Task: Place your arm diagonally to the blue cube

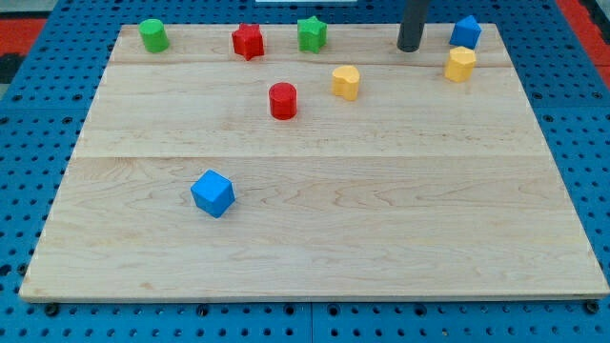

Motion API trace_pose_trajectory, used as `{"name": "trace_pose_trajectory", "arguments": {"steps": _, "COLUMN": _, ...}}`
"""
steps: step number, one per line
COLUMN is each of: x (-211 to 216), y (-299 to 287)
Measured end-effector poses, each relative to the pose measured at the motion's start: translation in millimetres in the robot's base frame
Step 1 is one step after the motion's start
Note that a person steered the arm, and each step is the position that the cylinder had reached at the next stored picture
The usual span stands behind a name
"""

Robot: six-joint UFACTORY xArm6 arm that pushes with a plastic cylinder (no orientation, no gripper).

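The blue cube (213, 193) lies on the wooden board (381, 219) at the lower left of centre. My tip (409, 47) stands near the view's top, right of centre, far up and to the right of the blue cube. It touches no block. A second blue block (465, 31) sits just right of my tip at the top right.
Along the top edge lie a green cylinder (152, 35), a red star (248, 41) and a green star (311, 34). A red cylinder (282, 100) and a yellow block (345, 82) sit mid-board. Another yellow block (460, 64) sits below the top-right blue block.
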State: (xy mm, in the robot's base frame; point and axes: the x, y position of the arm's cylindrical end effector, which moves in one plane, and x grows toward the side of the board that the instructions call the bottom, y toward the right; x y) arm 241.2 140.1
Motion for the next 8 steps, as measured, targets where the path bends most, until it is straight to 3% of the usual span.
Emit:
{"name": "trace_pose_trajectory", "arguments": {"steps": 2, "x": 4.3, "y": -6.2}}
{"name": "trace_pose_trajectory", "arguments": {"steps": 4, "x": 38.4, "y": -78.2}}
{"name": "trace_pose_trajectory", "arguments": {"steps": 6, "x": 39.0, "y": -152.5}}
{"name": "trace_pose_trajectory", "arguments": {"steps": 8, "x": 84.4, "y": -240.9}}
